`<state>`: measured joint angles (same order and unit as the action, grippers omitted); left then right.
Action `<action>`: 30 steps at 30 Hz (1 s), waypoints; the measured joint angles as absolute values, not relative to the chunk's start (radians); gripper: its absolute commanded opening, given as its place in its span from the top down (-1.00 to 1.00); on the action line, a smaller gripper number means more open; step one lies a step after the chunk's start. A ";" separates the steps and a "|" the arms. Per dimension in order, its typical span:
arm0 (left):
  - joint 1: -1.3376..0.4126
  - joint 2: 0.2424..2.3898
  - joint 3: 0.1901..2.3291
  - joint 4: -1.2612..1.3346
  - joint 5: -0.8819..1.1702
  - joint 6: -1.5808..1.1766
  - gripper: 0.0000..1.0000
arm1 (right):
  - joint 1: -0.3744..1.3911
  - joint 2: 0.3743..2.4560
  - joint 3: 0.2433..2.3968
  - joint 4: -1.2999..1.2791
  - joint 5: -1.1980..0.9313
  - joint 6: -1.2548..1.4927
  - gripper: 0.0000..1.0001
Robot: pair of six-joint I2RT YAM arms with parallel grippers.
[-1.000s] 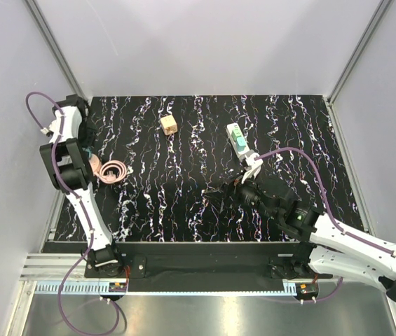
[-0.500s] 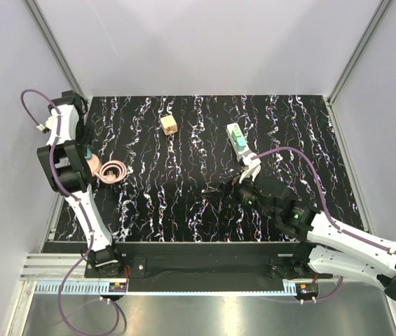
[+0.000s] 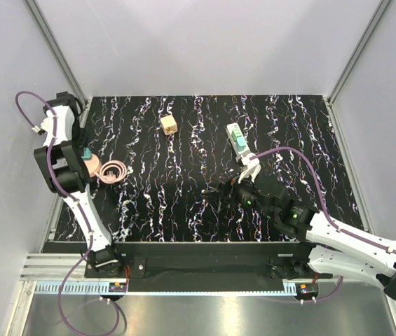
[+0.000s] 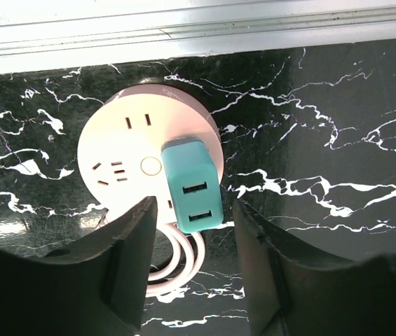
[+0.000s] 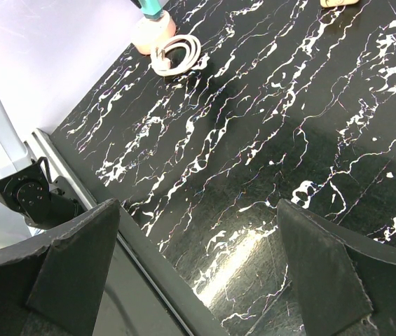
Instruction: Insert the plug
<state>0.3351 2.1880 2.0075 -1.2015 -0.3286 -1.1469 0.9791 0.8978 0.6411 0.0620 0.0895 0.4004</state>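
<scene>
Plug [image 3: 241, 143]: teal, on the round socket hub, left side of the surface [image 3: 183, 210]. Neither arm holds it.

Right fingers [image 5: 71, 259] spread wide, nothing between them, aimed left and away from the white power strip; the right wrist hangs just near of the strip. Left fingers [image 4: 120, 266] also apart and empty, hovering over the plug on the round socket hub [image 4: 113, 154], well left of the strip. Wooden block [image 3: 169, 124] also left of the strip, apart from it.

Risks, as I judge them:
- The left arm has to do the work, and with the fingers so close it could knock hub or plug askew.
- The hub looks loose, so a push on the plug may slide it rather than seat the pins.
- The teal block on the strip is a lookalike, and closing on it would be the wrong grab.

Hard to see:
- Plug is tiny in the top view.
- Pins are not visible, so I cannot tell whether it is seated, partly in, or just resting.
- Left fingertips are hidden in the top view.
- The right wrist view misses the strip entirely.
</scene>
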 measured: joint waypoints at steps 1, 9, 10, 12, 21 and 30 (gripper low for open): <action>0.336 2.188 2.008 -1.201 -0.328 -1.145 0.17 | 0.979 0.898 0.641 0.062 0.090 0.401 -0.99; 0.340 2.188 2.007 -1.194 -0.317 -1.129 1.00 | 0.979 0.904 0.641 0.062 0.090 0.401 -0.99; 0.340 2.188 2.006 -1.193 -0.318 -1.127 1.00 | 0.979 0.905 0.641 0.062 0.090 0.401 -1.00; 0.340 2.188 2.002 -1.189 -0.318 -1.126 1.00 | 0.979 0.905 0.641 0.062 0.090 0.401 -0.99; 0.347 2.144 1.921 -1.130 -0.314 -1.147 1.00 | 0.979 0.908 0.641 0.062 0.091 0.400 -0.99; 0.363 2.082 1.811 -1.037 -0.286 -1.157 1.00 | 0.979 0.918 0.641 0.062 0.093 0.401 -0.99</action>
<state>0.3634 2.0815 1.8107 -1.0370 -0.2863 -1.1572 0.9791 0.9180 0.6411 0.0620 0.0929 0.4007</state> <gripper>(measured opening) 0.285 0.994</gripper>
